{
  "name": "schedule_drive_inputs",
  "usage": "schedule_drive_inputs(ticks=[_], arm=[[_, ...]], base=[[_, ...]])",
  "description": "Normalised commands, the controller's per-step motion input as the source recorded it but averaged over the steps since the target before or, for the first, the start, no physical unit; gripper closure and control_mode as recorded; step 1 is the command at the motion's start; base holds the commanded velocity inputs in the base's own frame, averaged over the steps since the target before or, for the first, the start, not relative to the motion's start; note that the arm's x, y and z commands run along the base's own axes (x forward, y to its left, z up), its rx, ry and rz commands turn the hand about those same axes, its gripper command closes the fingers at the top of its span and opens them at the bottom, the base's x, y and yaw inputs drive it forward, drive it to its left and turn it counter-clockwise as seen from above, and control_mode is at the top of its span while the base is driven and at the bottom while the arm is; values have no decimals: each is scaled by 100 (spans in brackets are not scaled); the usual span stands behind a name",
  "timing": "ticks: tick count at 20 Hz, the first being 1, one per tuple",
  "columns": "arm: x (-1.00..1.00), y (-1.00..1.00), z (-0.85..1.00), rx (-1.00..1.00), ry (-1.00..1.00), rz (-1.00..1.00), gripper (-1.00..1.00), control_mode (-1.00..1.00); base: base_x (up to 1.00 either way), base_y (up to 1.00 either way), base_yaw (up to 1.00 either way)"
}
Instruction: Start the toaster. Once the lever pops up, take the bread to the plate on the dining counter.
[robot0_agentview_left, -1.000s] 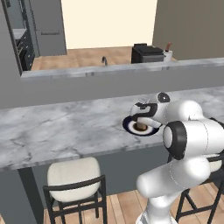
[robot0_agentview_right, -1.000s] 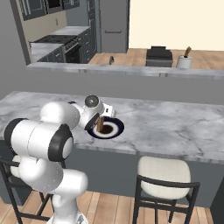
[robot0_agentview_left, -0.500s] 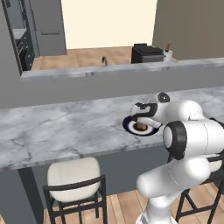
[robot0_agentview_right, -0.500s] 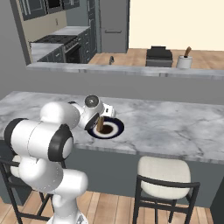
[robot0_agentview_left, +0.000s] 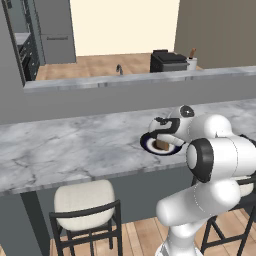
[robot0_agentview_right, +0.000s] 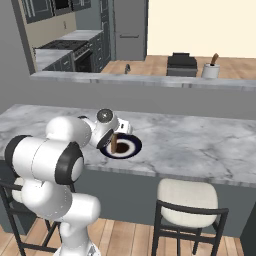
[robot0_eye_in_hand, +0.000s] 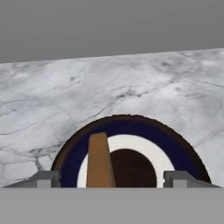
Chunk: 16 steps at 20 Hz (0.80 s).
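Note:
The round plate (robot0_eye_in_hand: 144, 129), dark brown in the middle with a white ring and a navy rim, lies on the marble dining counter (robot0_agentview_left: 75, 145). A thin golden-brown slice of bread (robot0_eye_in_hand: 99, 162) stands upright on it, left of the plate's centre. My gripper (robot0_eye_in_hand: 113, 179) hangs just above the plate and is open, its fingertips (robot0_eye_in_hand: 48, 179) spread wide with a gap on each side of the bread. The base views show the hand low over the plate (robot0_agentview_left: 150, 145) (robot0_agentview_right: 131, 148) with the bread (robot0_agentview_left: 161, 144) (robot0_agentview_right: 114, 143) under it. The lever is out of view.
A raised grey ledge (robot0_agentview_left: 125, 92) runs behind the counter. Stools (robot0_agentview_left: 85, 200) (robot0_agentview_right: 187, 197) stand at its front edge. On the far worktop sit a dark boxy appliance (robot0_agentview_right: 181, 64), too small to tell whether it is the toaster, and a utensil pot (robot0_agentview_right: 210, 70).
The gripper has opened and let go of the bread, which now stands on the plate. The arm has barely moved.

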Motion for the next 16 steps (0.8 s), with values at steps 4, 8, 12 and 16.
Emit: schedule_drive_inputs(ticks=[4, 8, 12, 16], arm=[[0, 0, 0, 0, 0, 0, -100, -100], [0, 0, 0, 0, 0, 0, -100, -100], [0, 0, 1, 0, 0, 0, -100, -100], [0, 0, 22, 0, 3, 0, -100, -100]], base=[[0, 0, 0], [0, 0, 0], [0, 0, 0], [0, 0, 0]])
